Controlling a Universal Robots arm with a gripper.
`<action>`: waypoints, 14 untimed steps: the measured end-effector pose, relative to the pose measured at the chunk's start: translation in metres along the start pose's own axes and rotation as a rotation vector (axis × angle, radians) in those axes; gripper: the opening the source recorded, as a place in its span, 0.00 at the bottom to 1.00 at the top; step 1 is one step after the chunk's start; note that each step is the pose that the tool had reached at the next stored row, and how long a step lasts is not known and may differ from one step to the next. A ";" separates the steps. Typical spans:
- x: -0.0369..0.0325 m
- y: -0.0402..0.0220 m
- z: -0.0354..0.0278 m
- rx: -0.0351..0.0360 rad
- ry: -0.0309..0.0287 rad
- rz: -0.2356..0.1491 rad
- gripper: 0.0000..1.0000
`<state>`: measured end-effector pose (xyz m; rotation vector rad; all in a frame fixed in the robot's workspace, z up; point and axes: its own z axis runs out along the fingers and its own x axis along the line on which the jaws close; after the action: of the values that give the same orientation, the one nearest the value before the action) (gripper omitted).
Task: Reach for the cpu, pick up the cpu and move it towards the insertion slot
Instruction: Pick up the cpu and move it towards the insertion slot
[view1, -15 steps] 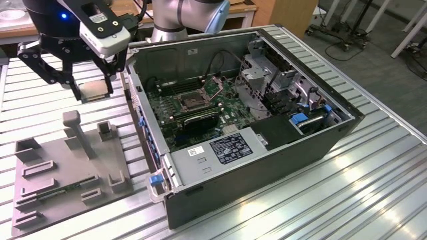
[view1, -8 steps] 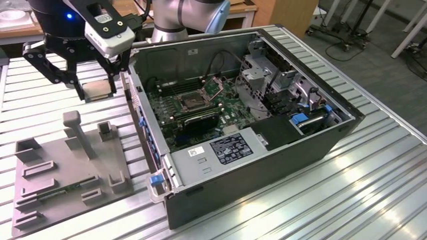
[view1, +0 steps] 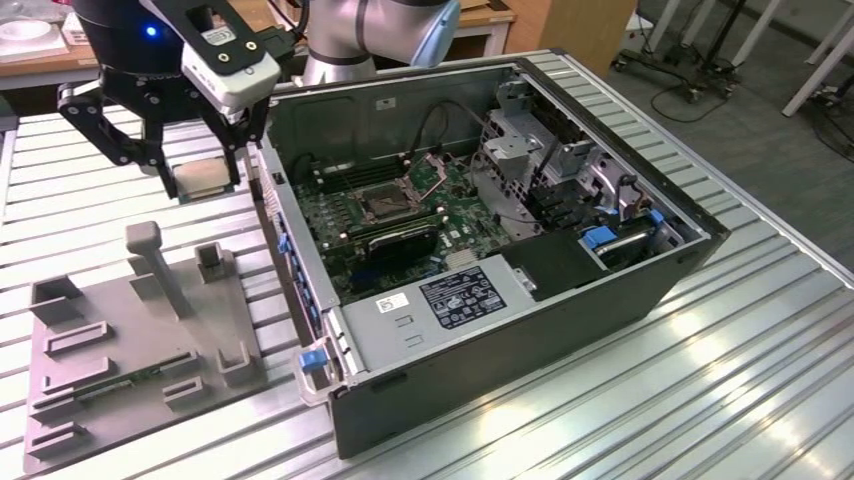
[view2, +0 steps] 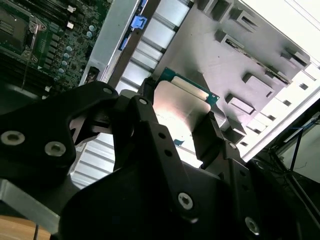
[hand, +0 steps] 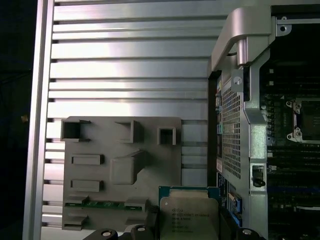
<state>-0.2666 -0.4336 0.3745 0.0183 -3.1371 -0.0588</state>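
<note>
The cpu (view1: 203, 180) is a small square chip with a pale metal top, held off the table between the black fingers of my gripper (view1: 204, 184), which is shut on it. In both wrist views the chip (view2: 180, 102) (hand: 190, 215) sits clamped by its edges, a green rim showing. It hangs over the slatted table, at the exterior view's left of the open computer case (view1: 561, 300). The insertion slot (view1: 387, 204) is a silver-framed socket with a dark centre on the green board inside the case, also visible in both wrist views (view2: 12, 27) (hand: 306, 119).
A grey plastic fixture (view1: 134, 330) with upright posts and recesses lies on the table below the gripper, and a narrow green circuit strip (view1: 120, 380) rests in it. The case's side wall (view1: 287, 250), drive cages and cables surround the board.
</note>
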 end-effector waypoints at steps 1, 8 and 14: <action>-0.0007 0.0000 0.0000 0.0000 0.0000 0.000 0.55; -0.0015 0.0000 0.0000 0.0000 0.0000 0.000 0.55; -0.0017 0.0000 0.0000 0.0000 -0.0001 0.000 0.55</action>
<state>-0.2649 -0.4335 0.3745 0.0182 -3.1372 -0.0588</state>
